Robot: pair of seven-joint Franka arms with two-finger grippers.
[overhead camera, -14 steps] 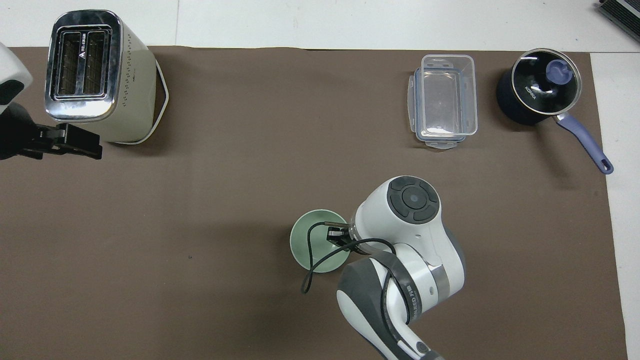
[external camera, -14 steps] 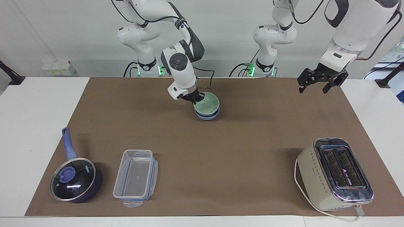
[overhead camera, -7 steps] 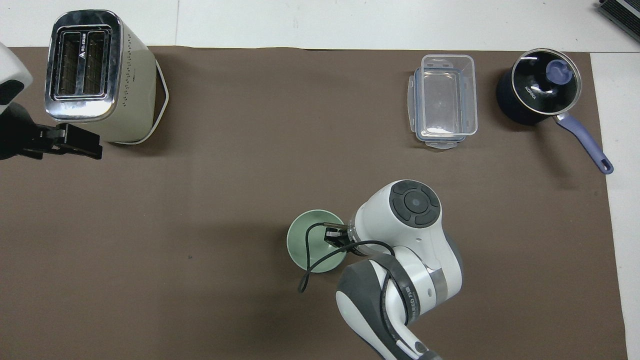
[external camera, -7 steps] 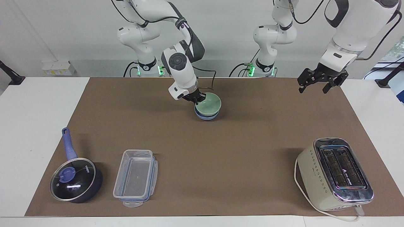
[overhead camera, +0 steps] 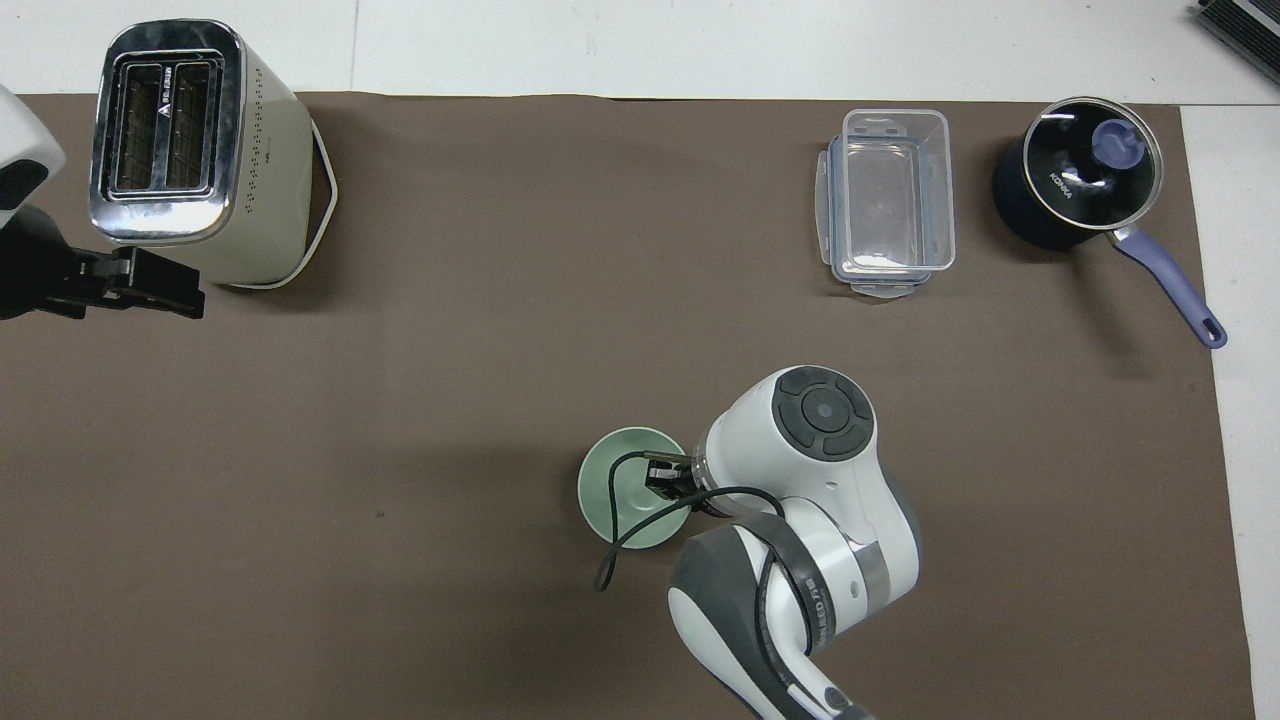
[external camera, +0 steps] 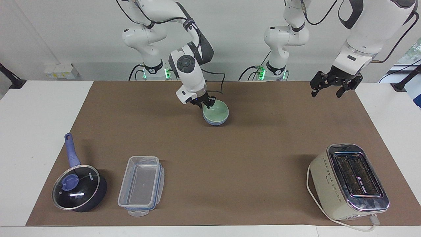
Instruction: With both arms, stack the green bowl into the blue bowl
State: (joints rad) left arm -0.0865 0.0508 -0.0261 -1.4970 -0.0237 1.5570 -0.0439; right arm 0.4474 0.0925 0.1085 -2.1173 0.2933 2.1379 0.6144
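Blue bowl mostly hidden beneath nested green bowl, mid-worktop near robots' edge, right gripper at green rim, finger state indiscernible, left gripper spread, aloft over left-arm end, toaster clear

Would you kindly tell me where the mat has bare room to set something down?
Between the toaster and the plastic container; also between the stacked green bowl and that container. Crowded: container beside saucepan.

The right gripper hangs at the green bowl rim, fingers parted around it. The left gripper waits raised, fingers spread, well apart from that bowl.
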